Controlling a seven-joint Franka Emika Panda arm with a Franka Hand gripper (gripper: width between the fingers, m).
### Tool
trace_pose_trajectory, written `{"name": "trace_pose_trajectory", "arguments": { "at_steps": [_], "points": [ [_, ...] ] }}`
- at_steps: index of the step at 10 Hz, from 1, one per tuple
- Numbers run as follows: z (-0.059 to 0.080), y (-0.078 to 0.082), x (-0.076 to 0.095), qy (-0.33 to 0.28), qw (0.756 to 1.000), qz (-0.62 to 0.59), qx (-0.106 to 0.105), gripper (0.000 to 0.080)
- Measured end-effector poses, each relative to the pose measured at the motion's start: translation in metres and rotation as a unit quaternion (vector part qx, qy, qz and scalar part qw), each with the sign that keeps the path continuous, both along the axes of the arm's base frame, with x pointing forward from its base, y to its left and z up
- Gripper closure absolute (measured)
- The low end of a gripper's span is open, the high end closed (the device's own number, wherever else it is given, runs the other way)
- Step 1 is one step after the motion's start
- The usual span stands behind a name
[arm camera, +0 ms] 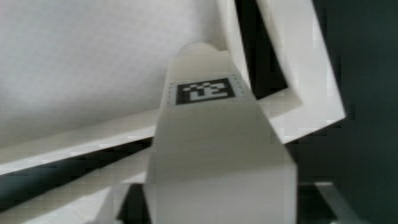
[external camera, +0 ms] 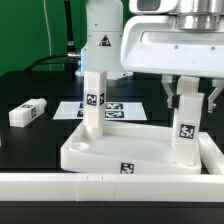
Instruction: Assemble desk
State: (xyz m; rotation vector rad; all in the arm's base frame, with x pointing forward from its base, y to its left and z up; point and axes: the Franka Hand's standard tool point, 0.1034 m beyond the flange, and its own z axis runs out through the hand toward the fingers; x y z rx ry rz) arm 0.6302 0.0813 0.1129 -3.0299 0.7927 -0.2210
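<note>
White plastic fills most of what you see: the desk panel [external camera: 125, 150] lies flat on the black table [external camera: 30, 90], rim upward, low in the exterior view, around six o'clock from the picture's centre. One leg [external camera: 95, 102] stands upright at the panel's far corner on the exterior view's left, with a square tag on its face. A second leg [external camera: 186, 125] stands at the far corner on the exterior view's right, roughly four o'clock from centre, also tagged.

Your gripper [external camera: 187, 95] hangs over that second leg, its white housing filling the two o'clock region. The fingers [external camera: 169, 92] come down on either side of the leg's upper end, and the jaws look closed against it, gripping the leg. You cannot tell from either view whether the leg's foot is seated fully in its socket.

A third leg [external camera: 27, 112] lies on its side on the table, well apart from the panel, at about nine o'clock in the exterior view. Behind the panel, the marker board [external camera: 118, 108] lies flat with its tags showing, partly hidden by the upright leg. A long white rail [external camera: 60, 181] runs along the table's near edge.

In the wrist view, the held leg [arm camera: 210, 140] rises through the middle, its tag facing the camera, with the panel's rim [arm camera: 294, 70] beside and behind it.
</note>
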Motion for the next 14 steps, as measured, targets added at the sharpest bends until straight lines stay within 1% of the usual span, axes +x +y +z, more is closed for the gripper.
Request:
{"name": "trace_pose_trajectory", "arguments": {
  "at_steps": [1,4,5,6,7,8,9,10,11,12,13,14],
  "points": [
    [0.0,-0.008,0.0,-0.001,1.0,-0.029,-0.004,0.0499],
    [0.0,-0.009,0.0,-0.001,1.0,-0.029,-0.005,0.0499],
    [0.003,-0.007,0.0,-0.001,1.0,-0.025,-0.003,0.0422],
    [0.015,-0.003,-0.006,-0.003,1.0,-0.022,0.004,0.0208],
    [0.023,-0.003,-0.016,0.002,1.0,-0.019,0.01,0.0208],
    [0.028,-0.013,-0.027,0.005,1.0,-0.002,0.012,0.0168],
    [0.035,-0.034,-0.032,0.005,1.0,0.012,0.011,0.0154],
    [0.039,-0.054,-0.032,0.003,0.999,0.033,0.009,0.0154],
    [0.042,-0.082,-0.029,0.001,0.999,0.042,0.003,0.0151],
    [0.041,-0.091,-0.028,0.001,0.999,0.033,0.001,0.0151],
    [0.041,-0.085,-0.028,0.001,0.999,0.037,0.002,0.0151],
    [0.04,-0.084,-0.028,0.001,0.999,0.039,0.001,0.0151]
  ]
}}
